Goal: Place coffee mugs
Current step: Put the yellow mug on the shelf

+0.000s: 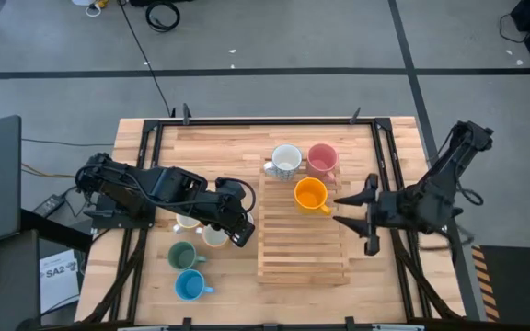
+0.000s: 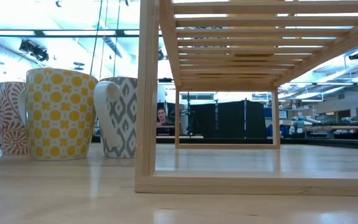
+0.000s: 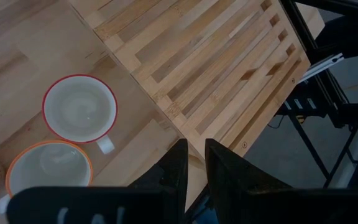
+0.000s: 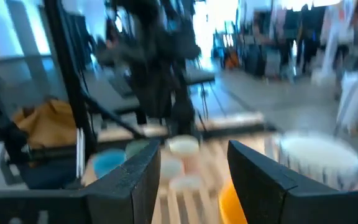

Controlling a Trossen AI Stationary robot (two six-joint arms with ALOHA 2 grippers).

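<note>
A white mug (image 1: 286, 161), a pink mug (image 1: 321, 158) and an orange mug (image 1: 310, 194) stand upright on the far end of a slatted wooden rack (image 1: 302, 244). Left of the rack, three cream mugs (image 1: 214, 237), a green mug (image 1: 182, 255) and a blue mug (image 1: 190, 286) stand on the table. My left gripper (image 1: 243, 233) hangs slightly open and empty above the table between the cream mugs and the rack; its wrist view shows a red-rimmed mug (image 3: 79, 109) and an orange-rimmed mug (image 3: 48, 167) below. My right gripper (image 1: 350, 210) is open just right of the orange mug, touching nothing.
The low view shows a yellow-patterned mug (image 2: 61, 115), a grey-patterned mug (image 2: 120, 118) and a red-patterned mug (image 2: 11, 118) beside the rack's leg (image 2: 146, 93). The rack's near half is bare slats. Black frame rails (image 1: 389, 156) run along the table's sides.
</note>
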